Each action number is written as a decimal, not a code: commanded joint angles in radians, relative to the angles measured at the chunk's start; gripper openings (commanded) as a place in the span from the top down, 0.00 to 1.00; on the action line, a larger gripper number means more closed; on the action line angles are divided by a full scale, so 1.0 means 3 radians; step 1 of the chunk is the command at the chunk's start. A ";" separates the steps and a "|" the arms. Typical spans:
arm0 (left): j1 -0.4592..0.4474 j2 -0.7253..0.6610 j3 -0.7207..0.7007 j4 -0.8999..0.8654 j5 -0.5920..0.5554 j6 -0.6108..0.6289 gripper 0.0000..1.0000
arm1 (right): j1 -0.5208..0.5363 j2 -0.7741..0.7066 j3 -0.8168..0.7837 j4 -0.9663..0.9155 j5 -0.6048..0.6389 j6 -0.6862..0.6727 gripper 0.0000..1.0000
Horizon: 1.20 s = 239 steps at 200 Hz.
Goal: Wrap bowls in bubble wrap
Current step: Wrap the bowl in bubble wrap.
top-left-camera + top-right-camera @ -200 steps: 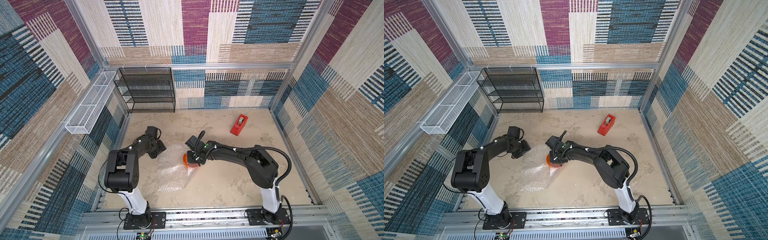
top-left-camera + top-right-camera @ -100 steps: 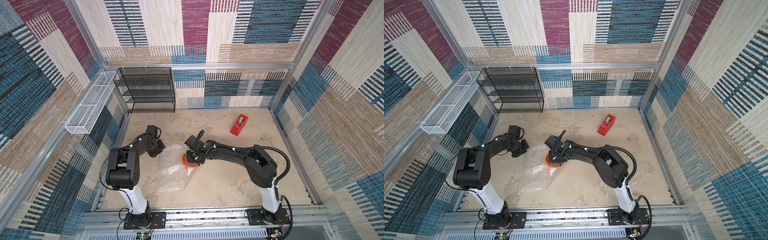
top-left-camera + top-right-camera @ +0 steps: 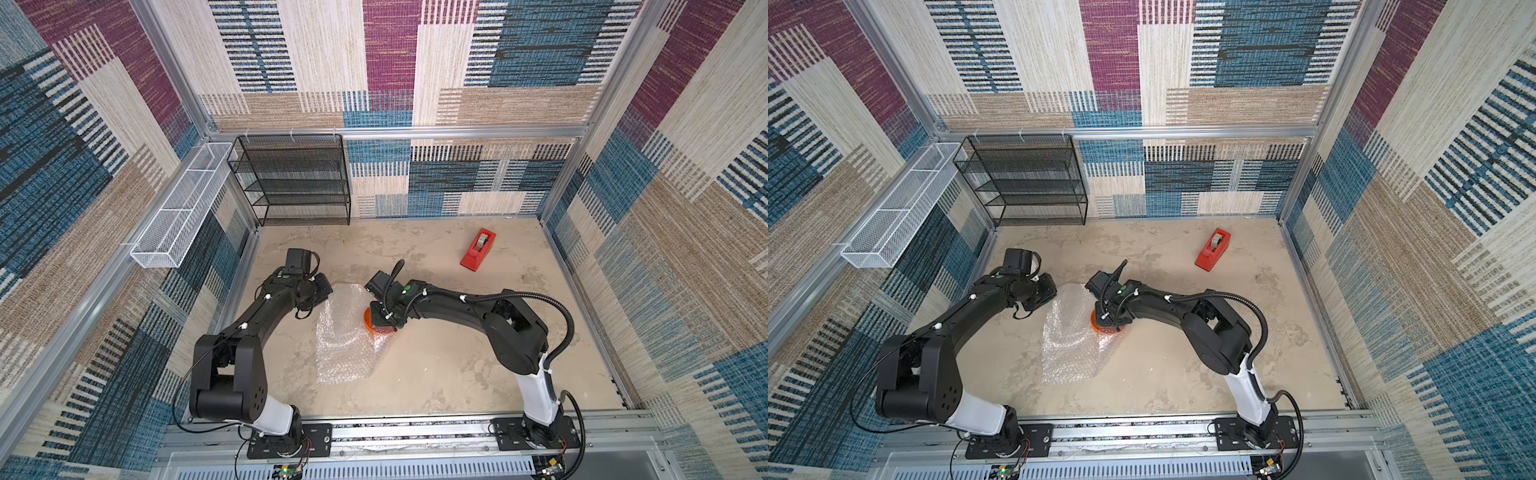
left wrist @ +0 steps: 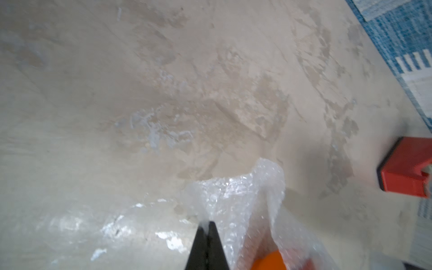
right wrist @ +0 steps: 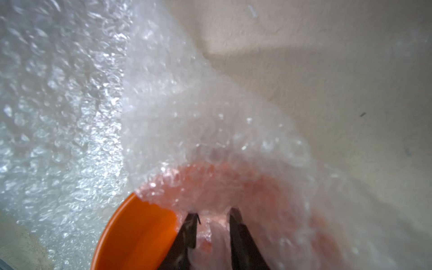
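Observation:
The orange bowl [image 3: 370,323] [image 3: 1095,325] sits mid-table on the clear bubble wrap [image 3: 343,347] [image 3: 1068,347]. Part of the sheet is folded up over the bowl's right side. In the right wrist view my right gripper [image 5: 214,216] is closed on bunched wrap [image 5: 70,105] at the bowl [image 5: 135,233], its fingers a little apart. From above, this gripper [image 3: 382,324] hides most of the bowl. My left gripper [image 4: 208,224] is shut on a far edge of the wrap [image 4: 233,194], which lifts beside the bowl [image 4: 268,261]. In both top views the left gripper [image 3: 327,291] [image 3: 1054,291] is at the sheet's far left corner.
A red tape dispenser [image 3: 478,250] [image 3: 1213,249] [image 4: 406,168] stands at the back right of the table. A black wire shelf [image 3: 299,183] is against the back wall, and a white wire basket [image 3: 183,208] hangs on the left wall.
My left gripper has closed on the wrap's far edge and the left arm has shifted slightly. The right arm, the bowl and the folded wrap have stayed put.

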 commanded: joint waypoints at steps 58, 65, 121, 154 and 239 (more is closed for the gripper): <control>-0.0355 -0.0720 -0.0419 0.0113 0.0602 -0.0330 1.00 | 0.0017 0.0047 0.0033 -0.0015 0.0089 0.0041 0.72; -0.0406 -0.0771 -0.0454 0.0114 0.0608 -0.0365 1.00 | 0.0014 0.0045 0.0027 -0.0005 0.0093 0.0051 0.72; -0.0754 -0.0851 -0.0712 0.0480 0.0794 -0.0688 1.00 | 0.0019 0.0044 -0.0008 0.0051 0.0111 0.0085 0.72; -0.0874 -0.0743 -0.0721 0.0619 0.0843 -0.0766 1.00 | 0.0023 0.0003 -0.0047 0.0064 0.0136 0.0097 0.72; -0.1017 -0.0461 -0.0740 0.0726 0.0686 -0.0752 1.00 | 0.0039 -0.0174 -0.0168 0.0237 0.0039 0.0089 0.68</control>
